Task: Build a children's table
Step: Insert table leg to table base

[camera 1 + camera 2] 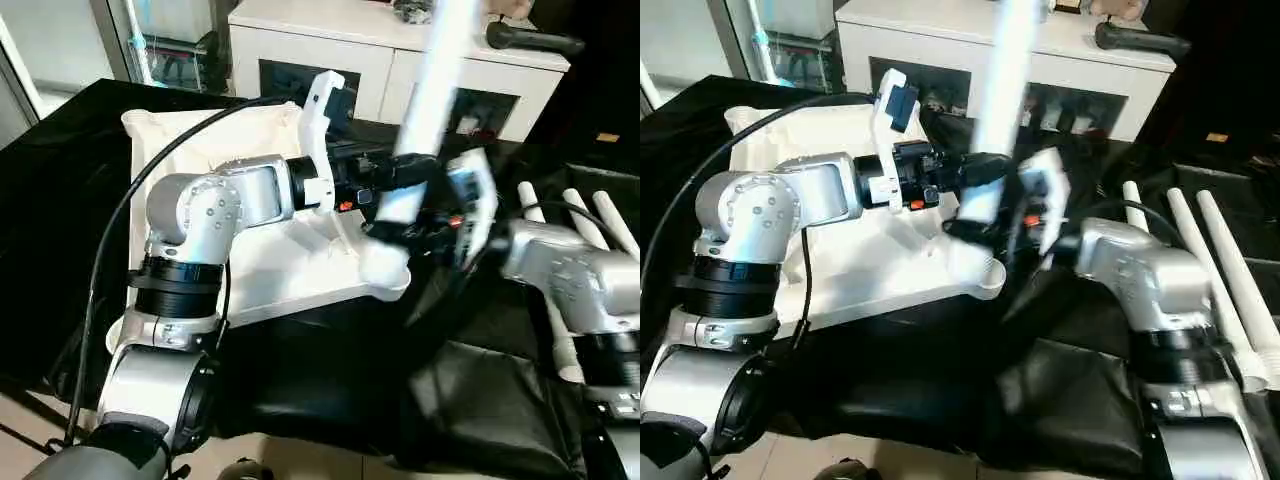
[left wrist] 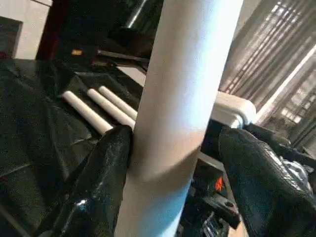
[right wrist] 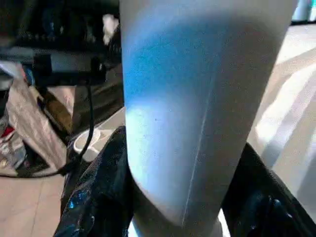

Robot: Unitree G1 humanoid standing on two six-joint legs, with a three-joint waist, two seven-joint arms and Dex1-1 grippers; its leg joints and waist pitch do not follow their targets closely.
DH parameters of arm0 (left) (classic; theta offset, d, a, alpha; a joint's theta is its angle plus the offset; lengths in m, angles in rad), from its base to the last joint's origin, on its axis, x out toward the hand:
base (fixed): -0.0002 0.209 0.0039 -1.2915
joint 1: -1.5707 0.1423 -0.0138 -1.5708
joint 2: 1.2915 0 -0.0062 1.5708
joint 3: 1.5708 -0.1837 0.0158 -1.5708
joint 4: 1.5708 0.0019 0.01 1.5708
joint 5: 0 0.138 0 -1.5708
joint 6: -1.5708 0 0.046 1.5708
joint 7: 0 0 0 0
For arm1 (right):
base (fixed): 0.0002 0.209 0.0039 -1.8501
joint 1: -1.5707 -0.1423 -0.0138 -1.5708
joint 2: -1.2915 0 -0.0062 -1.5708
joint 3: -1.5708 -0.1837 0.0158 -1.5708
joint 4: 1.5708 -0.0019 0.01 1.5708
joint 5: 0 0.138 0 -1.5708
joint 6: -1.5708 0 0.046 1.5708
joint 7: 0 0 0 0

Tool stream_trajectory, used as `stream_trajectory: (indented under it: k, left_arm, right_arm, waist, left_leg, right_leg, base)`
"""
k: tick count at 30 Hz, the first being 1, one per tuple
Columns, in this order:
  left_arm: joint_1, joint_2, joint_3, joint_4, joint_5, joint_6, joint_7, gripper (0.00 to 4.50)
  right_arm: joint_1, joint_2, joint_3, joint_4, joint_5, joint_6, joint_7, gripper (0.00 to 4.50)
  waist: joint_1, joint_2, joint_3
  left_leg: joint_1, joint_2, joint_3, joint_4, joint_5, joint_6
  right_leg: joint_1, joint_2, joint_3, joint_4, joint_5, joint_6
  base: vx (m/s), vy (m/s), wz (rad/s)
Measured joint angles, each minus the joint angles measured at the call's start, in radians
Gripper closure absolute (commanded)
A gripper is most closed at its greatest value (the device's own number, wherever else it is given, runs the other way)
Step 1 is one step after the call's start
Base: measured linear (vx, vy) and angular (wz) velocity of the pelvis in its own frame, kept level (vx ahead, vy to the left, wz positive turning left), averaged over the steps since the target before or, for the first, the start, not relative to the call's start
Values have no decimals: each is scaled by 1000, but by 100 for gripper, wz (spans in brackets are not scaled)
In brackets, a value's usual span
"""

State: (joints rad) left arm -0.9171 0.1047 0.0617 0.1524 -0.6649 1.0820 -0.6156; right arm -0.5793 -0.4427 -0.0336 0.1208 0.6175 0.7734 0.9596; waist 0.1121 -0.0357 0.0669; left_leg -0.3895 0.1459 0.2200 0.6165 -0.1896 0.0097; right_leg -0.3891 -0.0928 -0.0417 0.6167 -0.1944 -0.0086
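Observation:
The white tabletop [image 1: 265, 275] lies underside up on black cloth. One white tube leg [image 1: 1005, 90] is held upright in the air with its foot above the round corner socket [image 1: 978, 272] on the near right corner. My left gripper [image 2: 175, 163] reaches across the tabletop and brackets the leg: one finger [image 2: 106, 177] touches it, while the other finger [image 2: 256, 173] stands off with a gap, so it is open. Just below it on the same leg, my right gripper [image 3: 182, 187] is shut, with black fingers [image 3: 98, 192] pressed to both sides of the tube.
Three spare white legs [image 1: 1220, 260] lie side by side on the black cloth at the right, also seen as legs [image 2: 94, 108] in the left wrist view. A white cabinet [image 1: 330, 50] with glass doors stands behind the work. A black cable [image 1: 130, 200] loops over my left arm.

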Motion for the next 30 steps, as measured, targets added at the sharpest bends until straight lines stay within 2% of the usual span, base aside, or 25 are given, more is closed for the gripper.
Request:
stream_trajectory:
  k: [3, 6, 10, 12, 14, 16, 19, 20, 22, 25, 30]
  left_arm:
    - [0, -6, 3, 1, 1, -23, 11, 71]
    - [5, 0, 24, 9, 14, -91, 26, 54]
    - [63, 48, 87, 20, 60, -243, 31, 37]
    - [119, 73, 86, 16, 100, -329, 27, 37]
    - [203, 129, 5, -6, 196, -446, 0, 37]
    - [283, 182, -114, -30, 282, -530, -49, 37]
    - [368, 215, -277, -44, 388, -638, -103, 37]
    - [380, 217, -309, -44, 408, -658, -114, 37]
    - [403, 230, -356, -43, 442, -709, -149, 37]
    - [408, 236, -376, 3, 497, -781, -166, 65]
    - [400, 242, -411, 108, 539, -823, -180, 90]
  right_arm:
    - [17, 0, -28, -22, 9, 0, -28, 263]
    - [55, -5, -73, -42, 11, -2, -52, 263]
    - [157, -59, -126, -63, -21, -45, -108, 263]
    - [199, -69, -136, -69, -53, -71, -146, 263]
    - [237, -55, -141, -77, -112, -110, -217, 263]
    - [269, -27, -145, -88, -160, -150, -281, 263]
    - [285, 38, -131, -124, -192, -192, -341, 263]
    - [286, 47, -122, -132, -194, -199, -351, 263]
    - [296, 69, -114, -159, -195, -219, -376, 263]
    - [310, 100, -110, -185, -194, -222, -405, 263]
    - [313, 134, -93, -203, -197, -230, -424, 263]
  waist:
    - [1, 1, 0]
    - [1, 1, 0]
    - [0, 3, -1]
    - [-3, 4, -1]
    - [-10, 5, -1]
    - [-15, 5, -1]
    - [-22, 8, 0]
    - [-23, 8, 0]
    - [-26, 8, 0]
    - [-29, 9, 0]
    - [-31, 9, 0]
  left_leg:
    - [0, 0, 0, 0, 0, 0]
    - [0, 0, 0, 0, 0, 0]
    - [0, 0, 0, 0, 0, 0]
    - [0, 0, 0, -1, 0, 0]
    - [0, 0, -1, -1, 0, 0]
    - [0, 0, -1, -1, 0, 0]
    - [0, 0, -1, -1, 0, -1]
    - [0, 0, -1, -1, 0, -1]
    - [1, 0, -1, -1, 1, -2]
    - [2, 0, -1, -3, 1, -2]
    - [2, 0, 0, -4, 2, -4]
  right_leg:
    - [0, 0, 0, 0, 0, 0]
    - [0, 0, 0, -1, 0, 0]
    - [1, 0, 0, -2, 0, 1]
    - [1, 0, 0, -2, 0, 1]
    - [1, 0, 0, -3, 1, 2]
    - [1, 0, 0, -3, 1, 3]
    - [0, 0, 1, -3, 2, 5]
    - [0, 0, 1, -3, 2, 5]
    - [0, 0, 1, -3, 2, 5]
    - [0, 0, 1, -3, 3, 6]
    - [-1, 0, 1, -3, 3, 7]
  base:
    - [0, 0, 0]
    - [0, 0, 0]
    - [0, 0, 0]
    - [0, 0, 0]
    - [0, 0, 0]
    - [0, 0, 0]
    - [0, 0, 0]
    - [0, 0, 0]
    - [0, 0, 0]
    - [0, 0, 0]
    - [0, 0, 0]
